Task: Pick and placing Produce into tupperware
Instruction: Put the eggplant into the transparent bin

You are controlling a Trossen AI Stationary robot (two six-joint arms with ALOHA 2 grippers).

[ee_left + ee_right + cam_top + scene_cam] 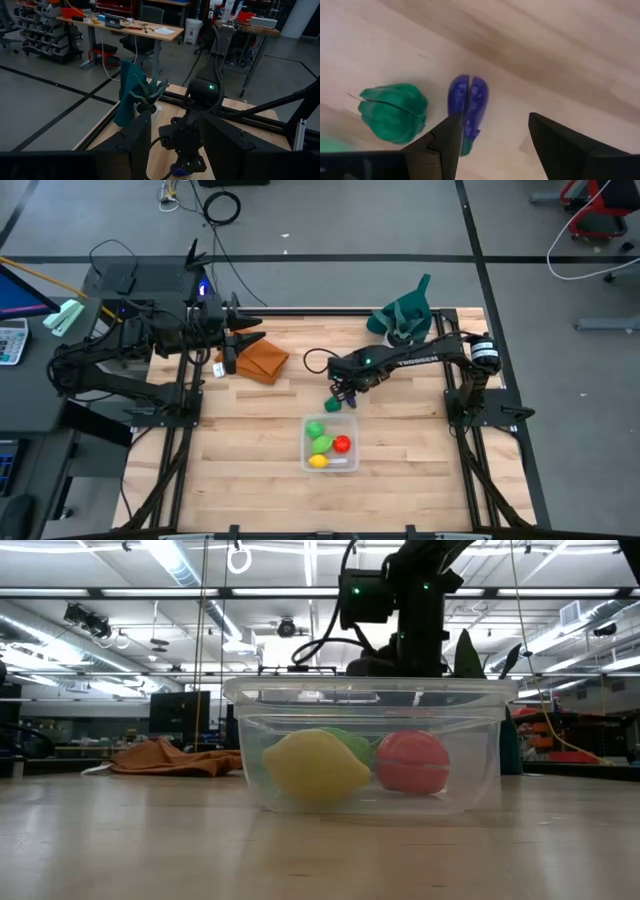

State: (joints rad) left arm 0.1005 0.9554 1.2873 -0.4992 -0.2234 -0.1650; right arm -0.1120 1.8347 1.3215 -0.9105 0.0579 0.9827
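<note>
The clear tupperware tub (330, 443) stands on the table and holds a yellow (318, 461), a red (342, 444) and two light green pieces (317, 430). In the low view the yellow (315, 768) and red (412, 762) pieces lie on the tub's (370, 700) floor. The purple piece (468, 107) and the dark green piece (393, 112) lie side by side on the wood beyond the tub's far edge. My right gripper (492, 135) hangs open just above them (345, 392), nearer the purple one. My left gripper (240, 330) waits open at the far left.
An orange-brown cloth (262, 360) lies just below the left gripper. A dark green cloth with a potted plant (405, 320) sits at the table's far right corner. Bare wood stretches around the tub towards the near edge.
</note>
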